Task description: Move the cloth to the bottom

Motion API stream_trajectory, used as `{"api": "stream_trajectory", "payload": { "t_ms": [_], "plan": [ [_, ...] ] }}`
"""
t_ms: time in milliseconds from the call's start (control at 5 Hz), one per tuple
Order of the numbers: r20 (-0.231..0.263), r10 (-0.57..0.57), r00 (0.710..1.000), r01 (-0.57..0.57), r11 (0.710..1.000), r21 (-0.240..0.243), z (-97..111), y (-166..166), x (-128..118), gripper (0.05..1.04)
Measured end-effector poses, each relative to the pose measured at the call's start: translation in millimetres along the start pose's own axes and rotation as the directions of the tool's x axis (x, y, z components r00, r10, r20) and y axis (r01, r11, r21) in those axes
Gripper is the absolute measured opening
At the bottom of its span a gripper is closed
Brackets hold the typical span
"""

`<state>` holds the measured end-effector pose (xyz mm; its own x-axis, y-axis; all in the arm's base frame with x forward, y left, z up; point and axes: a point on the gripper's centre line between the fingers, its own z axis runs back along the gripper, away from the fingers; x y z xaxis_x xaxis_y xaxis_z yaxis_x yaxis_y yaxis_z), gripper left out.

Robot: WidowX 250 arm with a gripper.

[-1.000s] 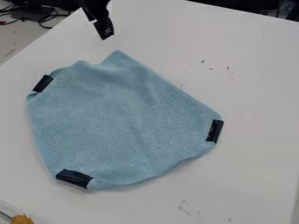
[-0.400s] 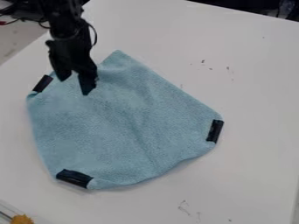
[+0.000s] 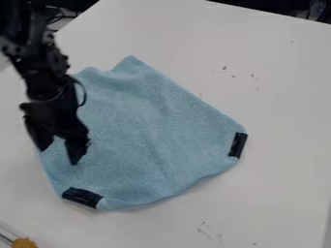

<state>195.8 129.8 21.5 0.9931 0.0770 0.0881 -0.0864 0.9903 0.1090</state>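
The pale blue cloth [image 3: 152,131] lies spread on the white table [image 3: 278,121], taking up the middle and left of the camera view. One pointed corner reaches up toward the top of the view, and beside it, on the left, the upper edge dips and rises in a soft wave. Shallow creases run down the middle of the fabric, and its lower edge curves from the right side round to the lower left. A black patch [image 3: 238,145] sits at the right corner, set nearly upright, and another black patch [image 3: 82,197] lies slantwise across the lower left corner. The black arm [image 3: 46,80] comes in from the upper left and covers part of the cloth's left side. At its end the tool [image 3: 59,154] hangs over the left edge of the cloth, above the lower left patch and apart from it. The tool is released, its two fingers spread with blue fabric visible between them and nothing gripped; whether their tips touch the cloth, one cannot tell. Small dark marks [image 3: 224,68] dot the table to the upper right of the cloth, and a fuzzy yellow-orange thing [image 3: 24,243] shows at the bottom left corner.
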Motion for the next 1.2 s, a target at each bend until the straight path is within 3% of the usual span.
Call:
{"api": "stream_trajectory", "payload": {
  "t_ms": [400,600,1000,1200],
  "plan": [
    [-0.018,0.078,0.997,-0.079,0.996,-0.051,-10.5,-18.1,-36.9,0.993],
    [0.008,0.076,0.997,-0.075,0.993,-0.094,-20.9,-12.2,-24.2,0.949],
    [0.043,0.047,0.998,-0.043,0.994,-0.101,-28.1,-1.4,0.1,0.499],
    [0.038,0.036,0.999,-0.033,0.995,-0.095,-28.4,-0.6,-0.4,0.332]
  ]
}}
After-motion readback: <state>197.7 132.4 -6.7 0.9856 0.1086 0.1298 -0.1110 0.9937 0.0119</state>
